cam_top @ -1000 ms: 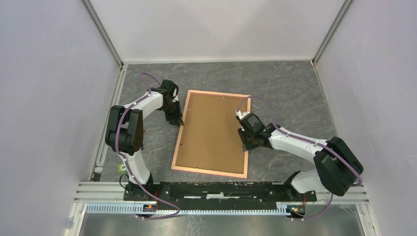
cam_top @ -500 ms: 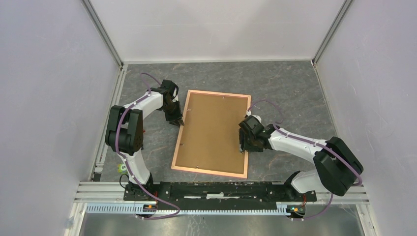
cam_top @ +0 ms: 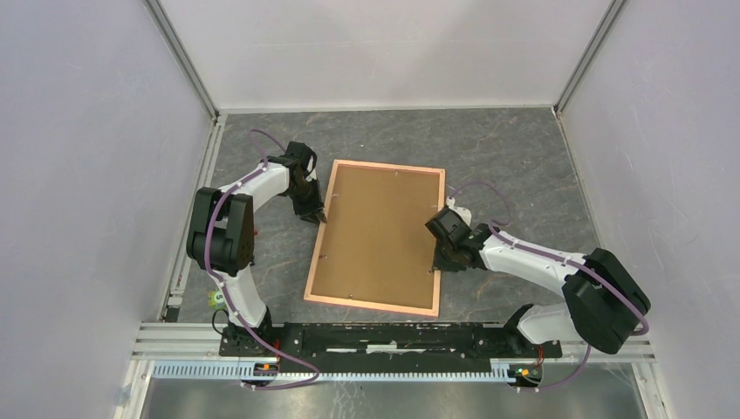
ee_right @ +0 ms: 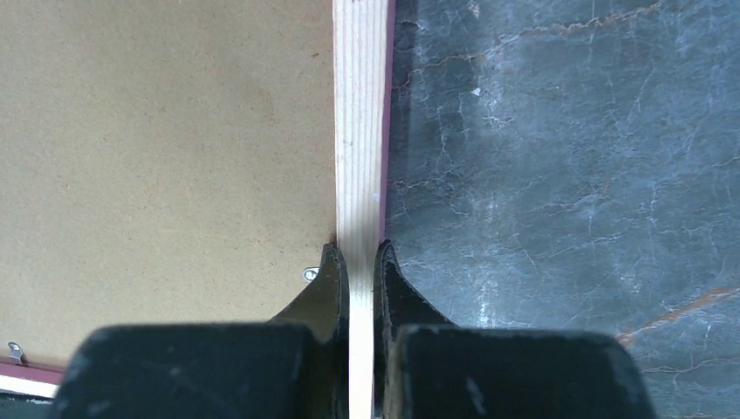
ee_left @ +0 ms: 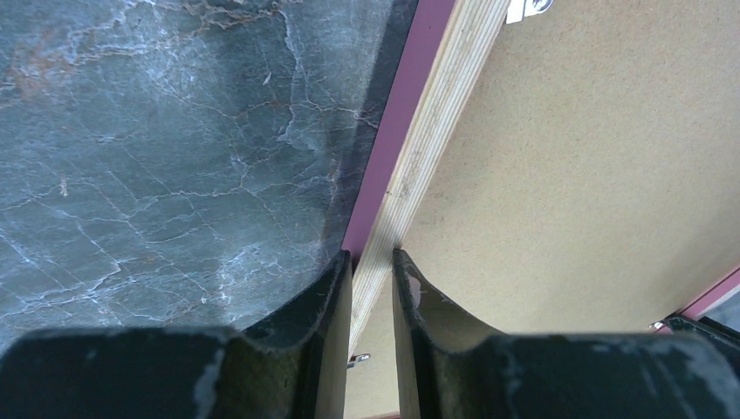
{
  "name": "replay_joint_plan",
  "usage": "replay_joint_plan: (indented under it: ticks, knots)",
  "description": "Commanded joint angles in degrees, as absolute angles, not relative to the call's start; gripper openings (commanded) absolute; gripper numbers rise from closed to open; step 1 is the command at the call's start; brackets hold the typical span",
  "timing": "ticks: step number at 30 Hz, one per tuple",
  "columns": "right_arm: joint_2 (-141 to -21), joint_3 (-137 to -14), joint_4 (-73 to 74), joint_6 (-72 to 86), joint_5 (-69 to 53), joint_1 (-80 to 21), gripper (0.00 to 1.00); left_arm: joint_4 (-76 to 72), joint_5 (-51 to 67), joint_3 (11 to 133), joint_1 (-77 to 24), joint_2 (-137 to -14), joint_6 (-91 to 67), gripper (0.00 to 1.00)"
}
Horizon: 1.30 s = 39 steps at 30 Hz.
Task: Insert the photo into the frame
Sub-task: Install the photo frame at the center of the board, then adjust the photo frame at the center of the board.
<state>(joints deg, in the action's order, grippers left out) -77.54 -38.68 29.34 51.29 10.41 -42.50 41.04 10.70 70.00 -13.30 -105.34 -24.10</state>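
Top external view: the frame lies back-up near the middle of the worktop, with the brown backing board seated inside its border. The photo is not in view, and I cannot tell whether it sits under the board. The left jaws are closed on the frame's left rail about halfway along. The right jaws are closed on the right rail, nearer the arm bases. Both wrist views show the pale wood rail pinched between the fingers, pink face outward. The step looks like a two-arm lift or turn of the frame. To do it well, both arms should rise together and keep the frame level, because an uneven pull would twist the thin border or let a rail slip out of a pinch. The grips are offset along the sides, so expect some tilt. A small metal tab shows at the board edge, but I cannot tell if the tabs are locked, so the board could drop out if the frame is flipped fast.
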Motion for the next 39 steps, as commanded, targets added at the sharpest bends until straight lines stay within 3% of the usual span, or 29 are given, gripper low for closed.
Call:
replay_joint_plan:
  ticks: [1, 7, 9, 11, 15, 17, 19, 22, 28, 31, 34, 39]
  knots:
    - [-77.9, -35.9, 29.8, 52.3, 11.1, -43.1, 0.00, 42.7, 9.7, 68.4, -13.6, -105.2, -23.1, 0.29]
    - [-79.4, -39.4, 29.8, 44.6, 14.4, -43.0, 0.01, 42.8, 9.6, 68.4, -13.5, -104.8, -23.0, 0.29]
    - [-79.0, -40.0, 29.4, 41.4, 16.5, -42.9, 0.05, 42.8, 10.0, 68.4, -13.5, -104.5, -22.7, 0.31]
    - [-78.1, -40.0, 28.2, 37.9, 18.1, -42.9, 0.19, 42.5, 11.9, 68.6, -13.6, -103.6, -21.5, 0.35]
    - [-75.7, -37.6, 24.3, 32.8, 19.3, -41.9, 0.46, 38.4, 14.2, 66.1, -13.5, -97.9, -20.2, 0.58]
    - [-75.2, -36.5, 21.9, 30.0, 16.4, -40.5, 0.56, 37.7, 12.8, 65.6, -13.5, -94.9, -19.6, 0.64]
    - [-75.6, -35.8, 19.7, 28.5, 13.6, -39.0, 0.61, 35.8, 13.0, 64.5, -13.6, -92.1, -19.3, 0.67]
    - [-76.9, -35.6, 18.0, 27.3, 11.2, -37.8, 0.60, 33.8, 12.5, 62.7, -13.5, -88.1, -19.2, 0.74]
    - [-79.3, -35.4, 15.9, 24.2, 11.1, -35.9, 0.45, 34.0, 11.5, 62.1, -13.5, -87.6, -19.0, 0.81]
    - [-81.3, -36.3, 13.0, 18.8, 10.1, -32.9, 0.18, 33.9, 13.1, 62.4, -13.5, -88.7, -19.4, 0.81]
    - [-86.3, -41.6, 13.1, 8.8, 9.7, -30.0, 0.00, 33.5, 13.0, 62.3, -13.6, -88.2, -19.4, 0.81]
    - [-93.6, -50.7, 11.2, -8.7, 10.0, -29.8, 0.00, 32.7, 12.7, 61.7, -13.5, -86.9, -19.7, 0.81]
